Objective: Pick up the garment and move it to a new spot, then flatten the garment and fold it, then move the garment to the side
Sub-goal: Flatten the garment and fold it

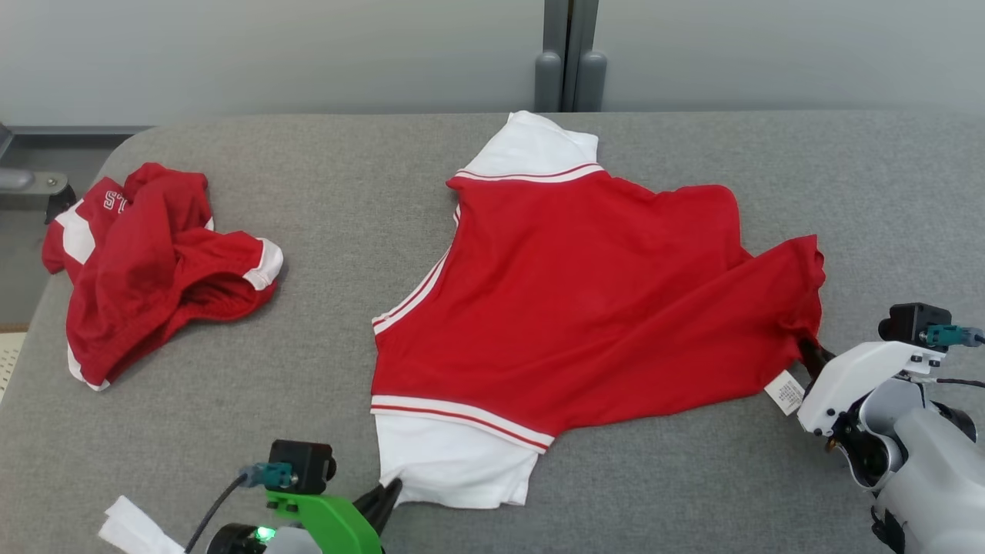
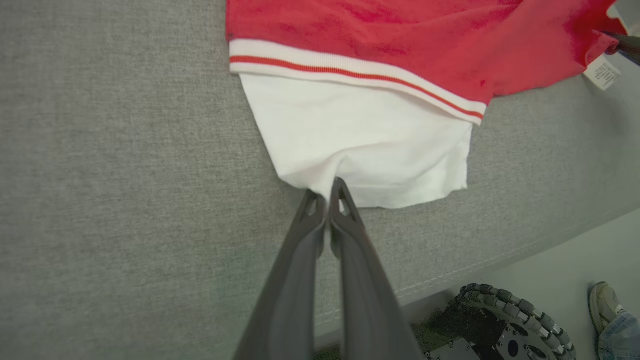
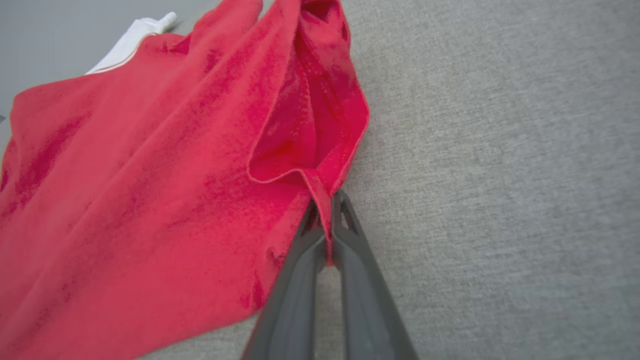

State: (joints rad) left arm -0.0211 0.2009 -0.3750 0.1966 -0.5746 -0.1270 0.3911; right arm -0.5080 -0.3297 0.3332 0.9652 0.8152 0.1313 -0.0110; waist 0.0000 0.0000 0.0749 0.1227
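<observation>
Arms low; left pincer clamped on garment sleeve; right pincer clamped on its hem.

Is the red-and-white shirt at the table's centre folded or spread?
Spread, not folded: the red shirt with white sleeves lies open on the grey padded table, both sleeves out, one hem corner bunched.

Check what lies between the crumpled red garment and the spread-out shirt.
Nothing: in the head view, the stretch between the crumpled garment and the shirt is bare grey table.
</observation>
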